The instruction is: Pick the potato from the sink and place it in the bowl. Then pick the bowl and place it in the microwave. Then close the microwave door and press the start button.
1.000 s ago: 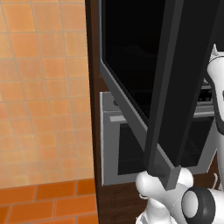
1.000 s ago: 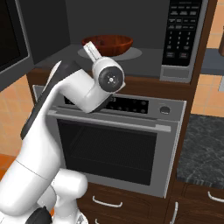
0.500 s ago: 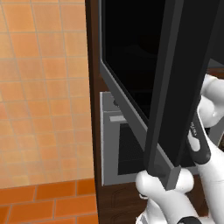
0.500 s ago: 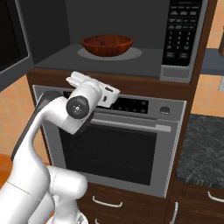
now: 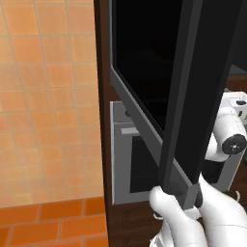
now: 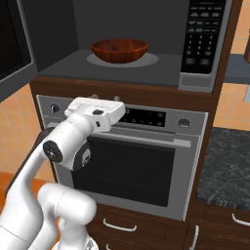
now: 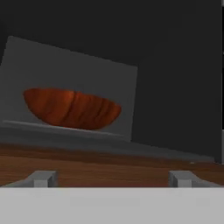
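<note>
Pincer (image 7: 112, 178) lower now, bowl (image 6: 119, 50) inside microwave (image 6: 146, 73)

Reddish-brown wooden bowl (image 6: 119, 51) sitting upright on the round plate inside the open microwave (image 6: 202, 44), door (image 5: 198, 101) swung wide out left.

White arm bent low, end effector (image 7: 112, 178) level, fingertips (image 7: 43, 178) spread wide, empty
</note>
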